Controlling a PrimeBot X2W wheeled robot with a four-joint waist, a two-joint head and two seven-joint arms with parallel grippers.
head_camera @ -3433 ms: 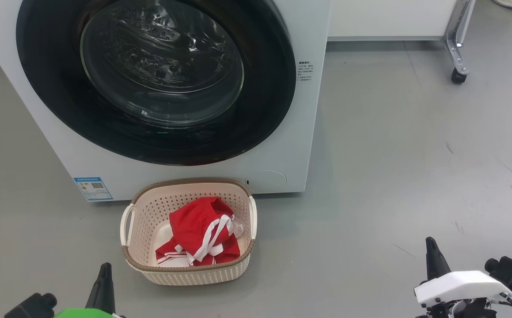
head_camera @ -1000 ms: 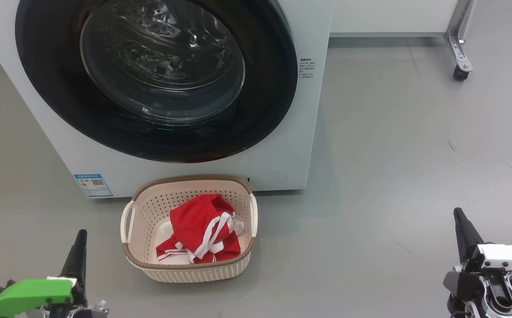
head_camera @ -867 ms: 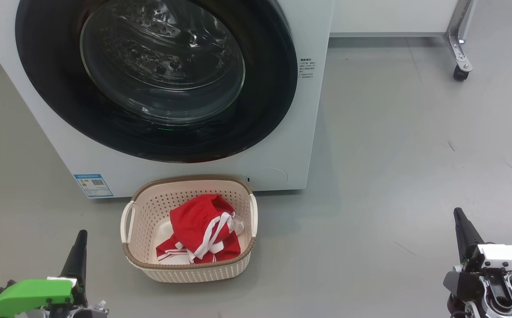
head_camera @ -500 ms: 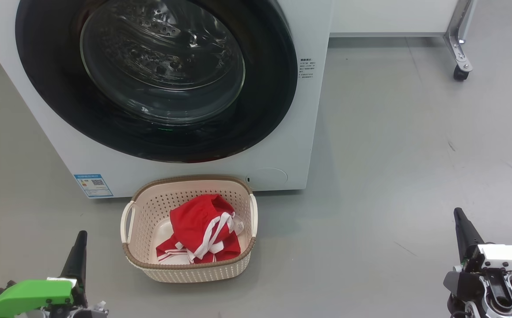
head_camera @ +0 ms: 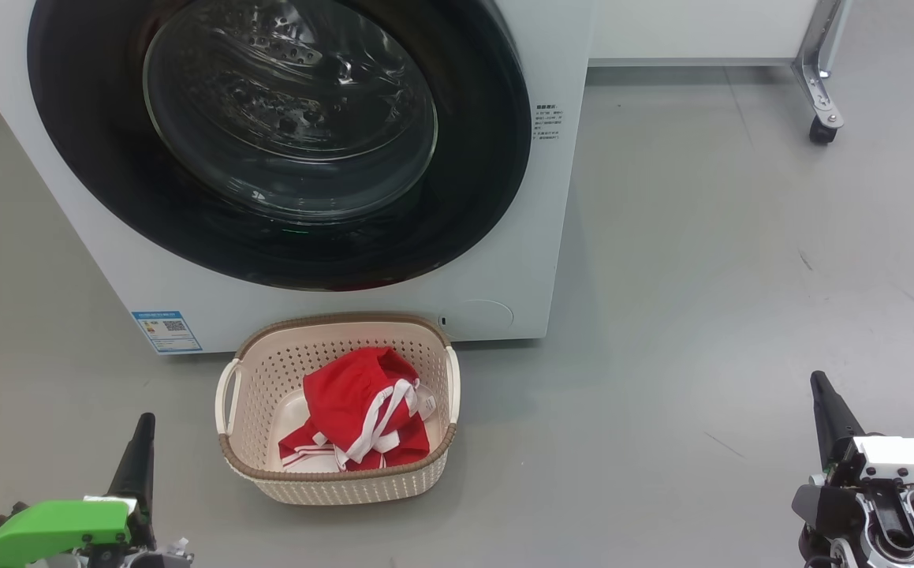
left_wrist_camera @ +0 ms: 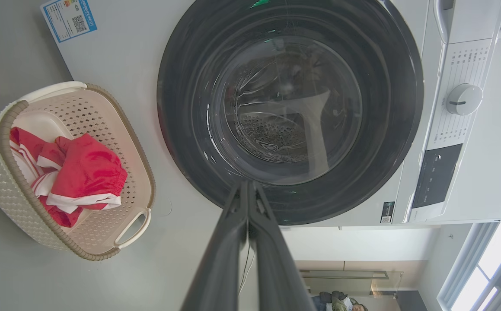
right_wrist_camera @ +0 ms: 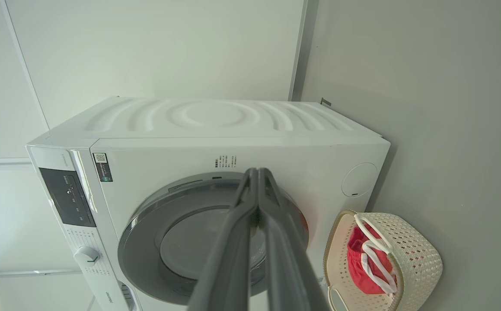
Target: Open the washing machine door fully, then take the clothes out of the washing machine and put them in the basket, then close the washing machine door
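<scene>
The white washing machine (head_camera: 551, 237) stands at the back with its round black-rimmed door (head_camera: 480, 173) flat against the front. The cream basket (head_camera: 346, 485) sits on the floor right before it. Red clothes (head_camera: 350, 394) with white trim lie inside. My left gripper (head_camera: 143, 424) is low at the left, shut and empty, left of the basket. My right gripper (head_camera: 818, 381) is low at the far right, shut and empty. In the left wrist view the shut fingers (left_wrist_camera: 250, 216) point at the door (left_wrist_camera: 181, 108). In the right wrist view the basket (right_wrist_camera: 423, 259) holds the clothes (right_wrist_camera: 358, 263).
Grey floor (head_camera: 701, 276) spreads wide to the right of the machine. A metal leg with a caster (head_camera: 819, 130) stands at the back right under a white cabinet. A small blue sticker (head_camera: 166, 331) is at the machine's lower left.
Over the last second nothing has visibly changed. Since the oldest frame both grippers have spread outward, the left further left and the right further right.
</scene>
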